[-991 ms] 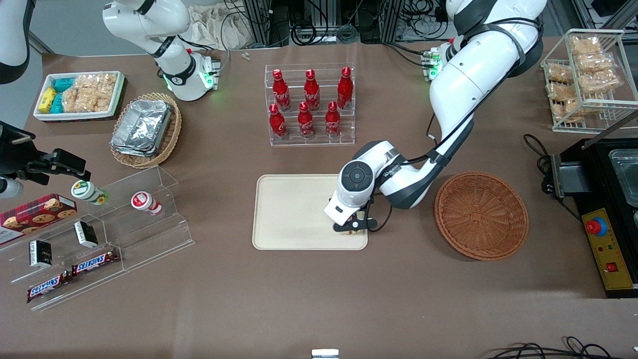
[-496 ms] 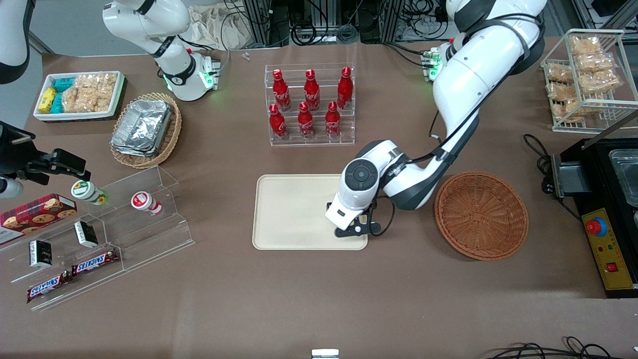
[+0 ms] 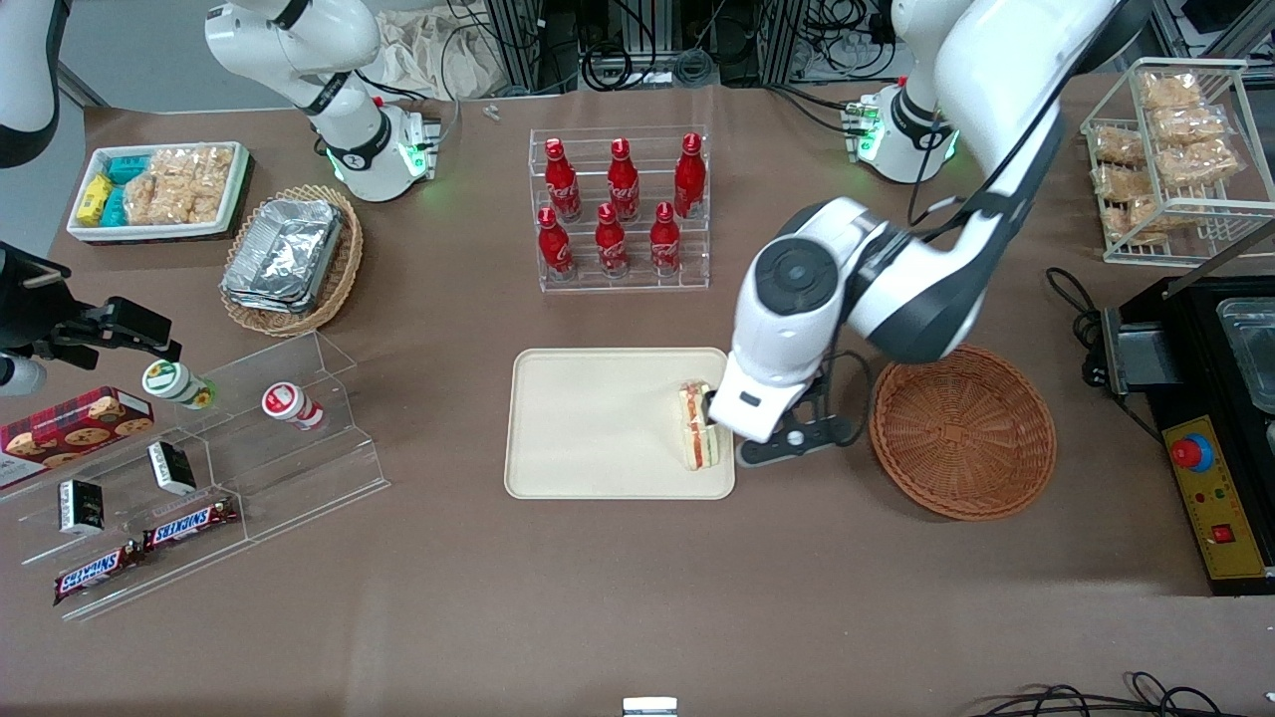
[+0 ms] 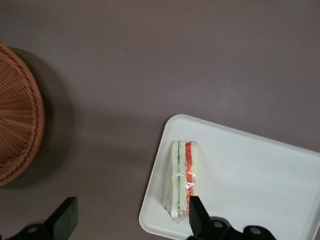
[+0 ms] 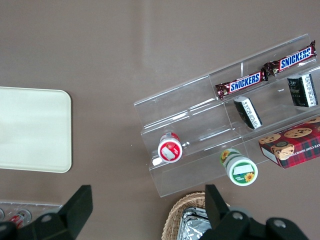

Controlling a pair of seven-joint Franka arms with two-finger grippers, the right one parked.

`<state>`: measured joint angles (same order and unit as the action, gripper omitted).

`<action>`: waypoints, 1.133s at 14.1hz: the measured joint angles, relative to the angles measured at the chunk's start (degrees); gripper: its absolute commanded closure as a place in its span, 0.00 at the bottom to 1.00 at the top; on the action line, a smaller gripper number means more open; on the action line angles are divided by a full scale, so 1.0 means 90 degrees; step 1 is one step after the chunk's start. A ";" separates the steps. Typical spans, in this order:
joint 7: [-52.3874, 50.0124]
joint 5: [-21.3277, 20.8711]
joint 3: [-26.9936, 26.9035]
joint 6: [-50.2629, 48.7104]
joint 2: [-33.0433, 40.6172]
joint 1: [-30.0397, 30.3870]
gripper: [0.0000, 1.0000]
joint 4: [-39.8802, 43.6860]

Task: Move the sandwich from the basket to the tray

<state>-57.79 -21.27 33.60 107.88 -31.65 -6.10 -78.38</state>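
The sandwich [image 3: 698,426] lies on the tray [image 3: 588,423], along the tray's edge toward the working arm's end of the table and about midway along that edge. It is a slim wedge of pale bread with green and orange-red filling stripes under a glossy clear wrap. The tray is smooth cream plastic, rectangular, with rounded corners and a low rim.

The gripper [image 3: 759,435] hangs above that tray edge, raised clear of the sandwich, with its black fingers spread wide and nothing between them. In the left wrist view one fingertip [image 4: 197,214] shows over the sandwich [image 4: 182,181] and the tray [image 4: 250,175], while the other stands over bare brown tabletop; the front view hides this spread under the white wrist housing.

Beside the tray, toward the working arm's end, sits the round reddish-brown basket [image 3: 961,430], shallow and tightly woven. The wrist view catches only part of it.
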 measured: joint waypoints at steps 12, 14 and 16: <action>0.2849 0.2001 -0.1595 -0.1034 0.1956 0.1143 0.00 -0.0818; 0.3646 0.2136 -0.2300 -0.1035 0.2591 0.0886 0.00 -0.1436; 0.4619 0.2218 -0.3010 -0.1042 0.3195 0.0580 0.00 -0.1981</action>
<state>-16.21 -1.31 6.52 98.49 -2.89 -0.88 -96.20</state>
